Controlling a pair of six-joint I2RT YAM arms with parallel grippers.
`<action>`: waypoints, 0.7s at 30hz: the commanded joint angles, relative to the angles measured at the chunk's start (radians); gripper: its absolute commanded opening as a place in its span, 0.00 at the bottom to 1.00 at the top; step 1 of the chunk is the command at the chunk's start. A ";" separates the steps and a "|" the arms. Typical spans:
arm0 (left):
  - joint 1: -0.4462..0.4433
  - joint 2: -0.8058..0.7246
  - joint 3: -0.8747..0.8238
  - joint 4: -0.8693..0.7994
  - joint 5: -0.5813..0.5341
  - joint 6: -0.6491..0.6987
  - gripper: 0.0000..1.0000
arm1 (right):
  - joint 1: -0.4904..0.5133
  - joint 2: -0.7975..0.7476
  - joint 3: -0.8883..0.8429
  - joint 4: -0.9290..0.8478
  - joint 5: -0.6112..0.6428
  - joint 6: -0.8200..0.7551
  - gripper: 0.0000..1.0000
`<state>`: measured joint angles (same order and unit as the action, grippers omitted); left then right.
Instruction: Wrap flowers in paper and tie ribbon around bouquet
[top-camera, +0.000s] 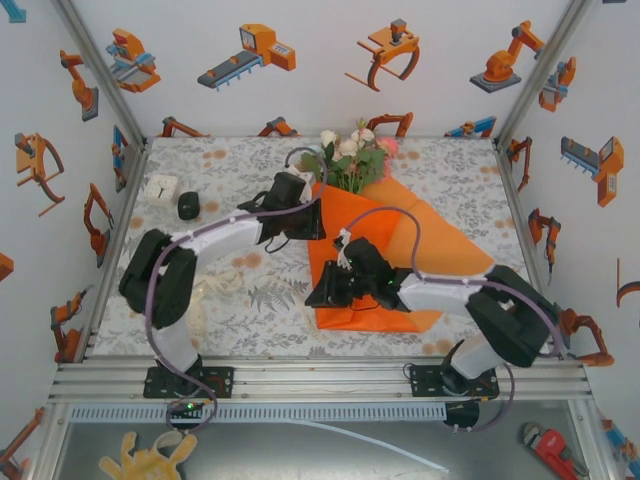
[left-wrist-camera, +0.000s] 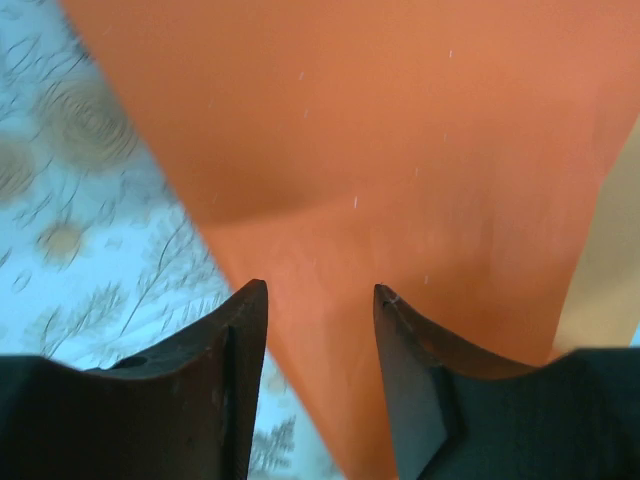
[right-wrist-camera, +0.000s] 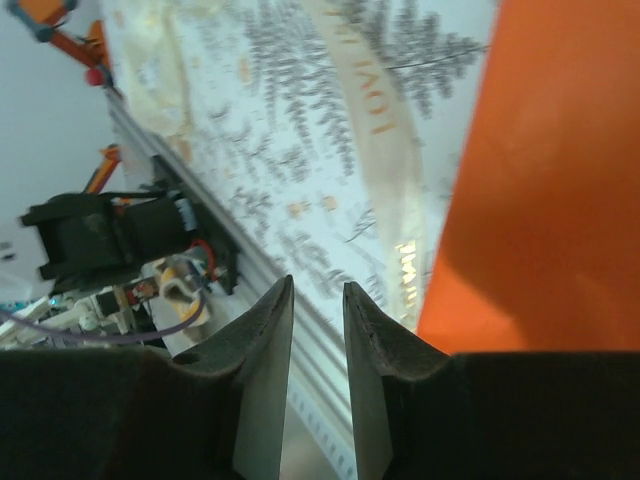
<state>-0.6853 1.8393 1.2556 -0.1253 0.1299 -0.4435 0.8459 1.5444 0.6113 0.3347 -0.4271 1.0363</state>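
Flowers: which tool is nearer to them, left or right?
Left. The left tool is at the paper's left edge, close to the flowers; the right tool is farther, at the paper's near end.

- The top view is bright and evenly lit from overhead, with no glare on the white walls.
- Short, soft shadows lie beneath both arms on the tablecloth (top-camera: 450, 170) and on the paper (top-camera: 440, 245).
- The left wrist view is soft throughout: the paper is a blurred orange field, the tablecloth print is smeared, and the left fingers (left-wrist-camera: 225, 380) are dark and shaded.
- In the right wrist view the print is blurred mid-frame. The right fingers (right-wrist-camera: 260, 370) are dim and unfocused.
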 joint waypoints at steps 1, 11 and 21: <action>0.001 0.078 0.080 -0.004 0.098 0.024 0.38 | -0.001 0.056 -0.006 0.152 0.003 0.050 0.25; 0.010 0.235 0.148 0.036 0.090 0.005 0.31 | 0.000 0.102 -0.156 0.248 -0.032 0.083 0.20; -0.003 0.032 0.183 0.002 0.112 0.090 0.53 | -0.106 -0.282 0.002 -0.197 0.091 -0.087 0.32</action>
<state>-0.6807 2.0022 1.3949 -0.1131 0.2234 -0.4080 0.8043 1.3956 0.5365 0.3191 -0.4252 1.0443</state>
